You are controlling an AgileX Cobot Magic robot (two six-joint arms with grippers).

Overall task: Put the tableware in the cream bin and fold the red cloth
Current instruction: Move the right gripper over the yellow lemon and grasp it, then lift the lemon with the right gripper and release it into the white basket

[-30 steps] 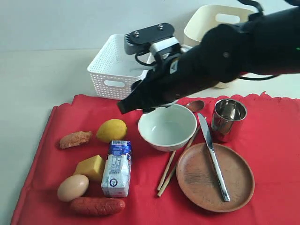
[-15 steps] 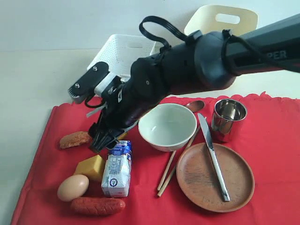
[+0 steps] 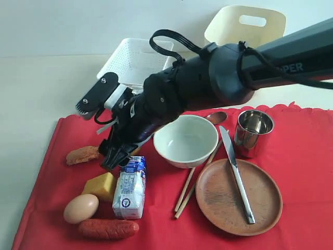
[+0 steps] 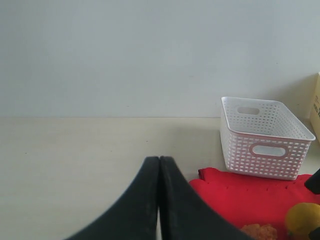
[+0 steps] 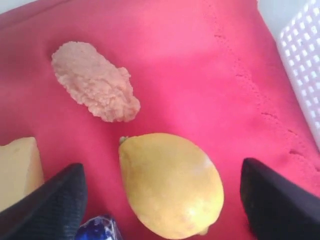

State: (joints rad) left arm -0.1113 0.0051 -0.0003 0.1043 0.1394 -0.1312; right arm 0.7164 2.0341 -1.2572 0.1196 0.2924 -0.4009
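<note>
The red cloth (image 3: 307,172) carries the pale bowl (image 3: 186,139), steel cup (image 3: 254,132), brown plate (image 3: 218,200) with the knife (image 3: 237,174) on it, the spoon (image 3: 217,117) and the chopsticks (image 3: 190,190). The cream bin (image 3: 250,23) stands at the back right, partly behind the arm. My right gripper (image 3: 117,151) reaches across to the left of the bowl. It stands open (image 5: 162,175), one finger on each side of a lemon (image 5: 170,182) and apart from it. My left gripper (image 4: 159,160) is shut on nothing, above bare table left of the cloth.
A white perforated basket (image 3: 130,62) stands behind the cloth's left part. On the cloth lie a rough pinkish sausage (image 3: 80,154), a cheese wedge (image 3: 100,185), a milk carton (image 3: 129,187), an egg (image 3: 81,208) and a red sausage (image 3: 108,228).
My right arm has swung from above the bowl's far rim to the left and down over the lemon. Its jaws have spread wider. The left gripper has stayed shut.
</note>
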